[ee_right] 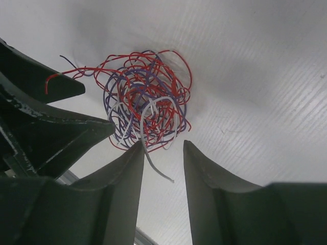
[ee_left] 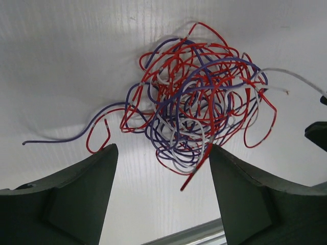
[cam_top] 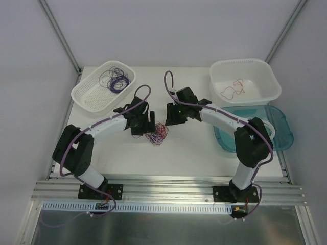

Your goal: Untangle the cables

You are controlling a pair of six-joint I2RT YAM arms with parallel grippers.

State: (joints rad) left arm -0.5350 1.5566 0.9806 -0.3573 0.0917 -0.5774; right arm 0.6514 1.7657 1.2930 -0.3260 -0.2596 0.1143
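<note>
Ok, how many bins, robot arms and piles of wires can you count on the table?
Bins: 3 (white basket, white tub, blue tray)
Robot arms: 2 (left arm, right arm)
Wire piles: 4 (purple coil in the basket, red wire in the tub, white coil in the tray, mixed tangle between the arms)
Total: 9

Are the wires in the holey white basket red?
No, the wires coiled in the basket are dark purple, with no red among them.

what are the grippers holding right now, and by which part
Nothing is held. The left gripper is open before the cable tangle; the right gripper straddles a white wire's loose end, unpinched.
</note>
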